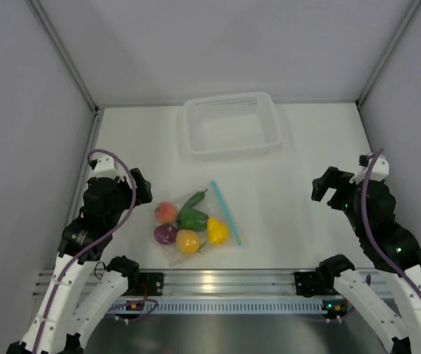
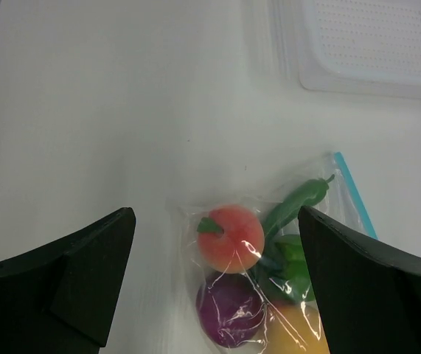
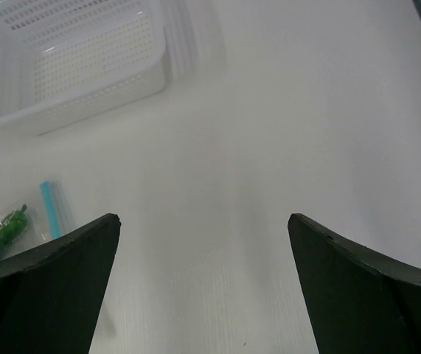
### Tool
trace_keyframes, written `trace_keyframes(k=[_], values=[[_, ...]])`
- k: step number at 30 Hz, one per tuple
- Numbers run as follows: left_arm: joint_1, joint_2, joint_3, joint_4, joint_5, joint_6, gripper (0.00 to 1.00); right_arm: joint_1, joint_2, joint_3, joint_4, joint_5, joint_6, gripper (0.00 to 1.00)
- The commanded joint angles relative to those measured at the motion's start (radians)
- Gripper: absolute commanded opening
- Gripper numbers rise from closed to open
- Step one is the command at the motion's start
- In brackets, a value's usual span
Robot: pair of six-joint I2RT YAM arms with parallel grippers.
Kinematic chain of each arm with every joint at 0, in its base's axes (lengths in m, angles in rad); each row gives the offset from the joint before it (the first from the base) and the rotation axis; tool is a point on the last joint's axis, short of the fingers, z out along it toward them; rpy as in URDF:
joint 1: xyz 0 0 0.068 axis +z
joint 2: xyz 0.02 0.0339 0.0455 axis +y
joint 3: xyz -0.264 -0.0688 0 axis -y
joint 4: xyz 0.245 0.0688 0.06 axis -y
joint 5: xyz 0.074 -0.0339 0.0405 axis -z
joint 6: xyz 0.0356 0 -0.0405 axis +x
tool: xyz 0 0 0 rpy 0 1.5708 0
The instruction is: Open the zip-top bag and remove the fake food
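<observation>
The clear zip-top bag [image 1: 221,210] lies flat at the table's front centre, its light blue zip strip along the right edge. Inside it is the fake food: a peach-orange fruit [image 1: 166,212], a slim green chili [image 1: 194,198], a green pepper [image 1: 192,218], a purple piece [image 1: 165,234], an orange fruit [image 1: 188,240] and a yellow pepper [image 1: 217,231]. My left gripper [image 1: 142,188] is open and empty, just left of the bag; its wrist view shows the bag [image 2: 346,193] with the peach fruit [image 2: 230,237] between the jaws. My right gripper [image 1: 326,189] is open and empty, well right of the bag.
A white mesh plastic basket [image 1: 231,124] stands at the back centre, also in the left wrist view [image 2: 372,44] and right wrist view [image 3: 63,59]. Grey walls close in the table at left, right and back. A metal rail runs along the front edge.
</observation>
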Motion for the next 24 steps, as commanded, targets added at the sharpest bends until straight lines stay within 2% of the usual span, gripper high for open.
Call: trace_keyframes(k=[1, 5, 7, 10, 13, 15, 17, 19, 24], values=[[0.002, -0.012, -0.011, 0.046, 0.013, -0.007, 0.98, 0.007, -0.005, 0.000, 0.052, 0.019, -0.010, 0.99], [0.002, -0.012, -0.012, 0.049, 0.020, -0.006, 0.98, 0.007, -0.004, -0.006, 0.067, 0.016, -0.007, 0.99], [0.002, -0.012, -0.011, 0.051, 0.025, -0.006, 0.98, 0.007, -0.013, -0.032, 0.117, -0.039, -0.017, 1.00], [0.002, -0.011, -0.012, 0.054, 0.028, -0.006, 0.98, 0.007, -0.033, -0.078, 0.182, -0.183, -0.022, 0.99], [0.002, -0.011, -0.014, 0.054, 0.036, -0.004, 0.98, 0.007, -0.021, -0.140, 0.297, -0.334, 0.021, 0.99], [0.002, -0.009, -0.014, 0.056, 0.043, -0.004, 0.98, 0.007, 0.005, -0.202, 0.418, -0.487, 0.073, 0.99], [0.002, -0.008, -0.015, 0.057, 0.049, -0.003, 0.98, 0.007, 0.073, -0.242, 0.504, -0.576, 0.116, 0.99], [0.004, -0.008, -0.017, 0.060, 0.054, -0.003, 0.98, 0.005, 0.163, -0.323, 0.696, -0.718, 0.211, 0.96], [0.002, -0.006, -0.018, 0.063, 0.062, -0.001, 0.98, 0.042, 0.378, -0.414, 0.954, -0.802, 0.315, 0.91]])
